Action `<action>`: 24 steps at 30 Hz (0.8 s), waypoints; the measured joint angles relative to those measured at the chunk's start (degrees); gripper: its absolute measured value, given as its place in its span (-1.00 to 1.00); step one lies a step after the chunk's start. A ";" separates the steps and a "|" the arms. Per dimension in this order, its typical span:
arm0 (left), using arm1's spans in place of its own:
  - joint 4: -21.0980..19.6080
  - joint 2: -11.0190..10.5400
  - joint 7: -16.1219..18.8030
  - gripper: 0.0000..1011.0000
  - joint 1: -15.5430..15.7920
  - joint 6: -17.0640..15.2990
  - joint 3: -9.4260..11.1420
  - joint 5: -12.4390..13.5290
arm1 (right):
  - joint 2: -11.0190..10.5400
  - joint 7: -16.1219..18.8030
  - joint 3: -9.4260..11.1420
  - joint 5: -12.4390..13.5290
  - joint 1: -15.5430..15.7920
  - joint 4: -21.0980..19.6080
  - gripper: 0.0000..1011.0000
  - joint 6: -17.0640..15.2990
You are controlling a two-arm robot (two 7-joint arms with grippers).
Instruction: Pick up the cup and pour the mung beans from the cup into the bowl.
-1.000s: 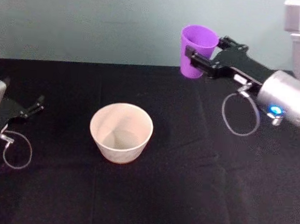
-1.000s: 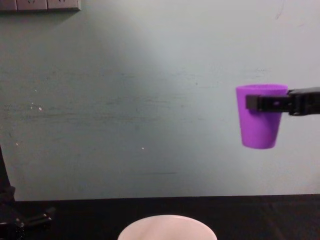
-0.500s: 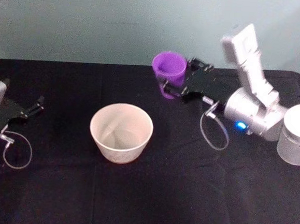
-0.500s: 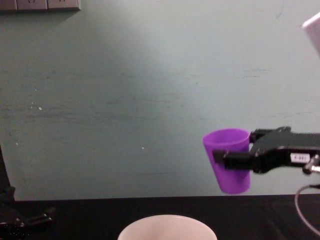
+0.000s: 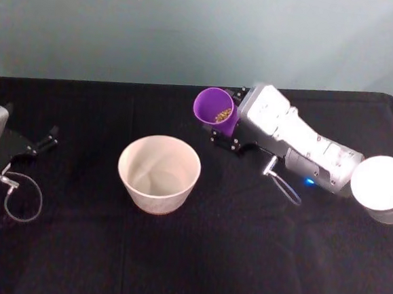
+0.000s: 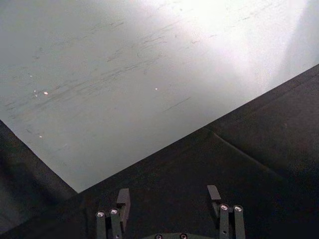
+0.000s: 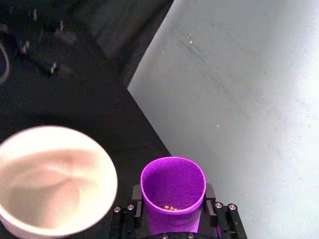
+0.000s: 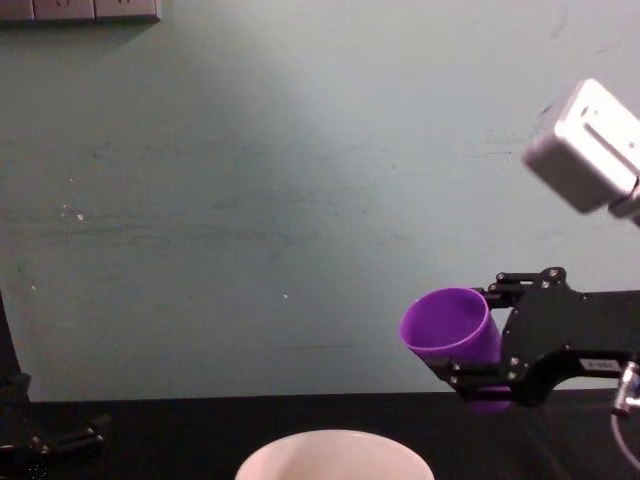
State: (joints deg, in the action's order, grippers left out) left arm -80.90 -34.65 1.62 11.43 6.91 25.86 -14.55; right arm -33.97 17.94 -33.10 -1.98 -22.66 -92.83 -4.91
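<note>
Pinching one purple cup [image 5: 212, 106] between its two black fingers [image 7: 137, 198], the right gripper [image 5: 224, 118] is holding it in the air behind and to the right of the bowl [image 5: 156, 197], apart from it. The cup is leaning with its mouth turned toward the bowl's side. In the chest view the cup [image 8: 450, 325] is hanging above the level of the bowl's rim [image 8: 335, 440] and off to its right, with the right gripper [image 8: 495, 330] clamping it from either side.

A small cluster of beans [image 5: 221, 114] is lying inside the cup near the bottom. In the right wrist view only a few grains [image 7: 170, 207] are showing against the purple wall of the cup [image 7: 173, 184], too small to count surely.

One white bowl [image 7: 50, 189] is standing upright on the black table [image 5: 173, 268], near its middle.

The left gripper [image 5: 47, 137] is resting at the table's left edge, well away from both cup and bowl. In its own wrist view its two fingers [image 6: 123, 199] are standing spread apart, gripping nothing, with the pale wall [image 6: 124, 74] behind.
</note>
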 joint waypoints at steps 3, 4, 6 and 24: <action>0.00 0.00 0.00 0.98 0.00 0.00 0.00 0.00 | -1.06 -1.05 -1.57 -5.27 -0.29 -0.93 0.42 0.08; 0.00 0.00 0.00 0.98 0.00 0.00 0.00 0.00 | -1.18 -1.12 -1.88 -6.10 -0.36 -1.04 0.42 0.06; 0.00 0.00 0.00 0.98 0.00 0.00 0.00 0.00 | -1.57 -1.45 -3.16 -9.35 -0.70 -1.27 0.42 -0.05; 0.00 0.00 0.00 0.98 0.00 0.00 0.00 0.00 | -2.85 -3.59 -9.57 -27.92 -2.27 -2.08 0.42 0.12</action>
State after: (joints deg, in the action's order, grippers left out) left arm -80.90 -34.65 1.62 11.43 6.90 25.86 -14.55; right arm -36.82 14.35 -42.66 -29.90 -24.94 -94.91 -4.79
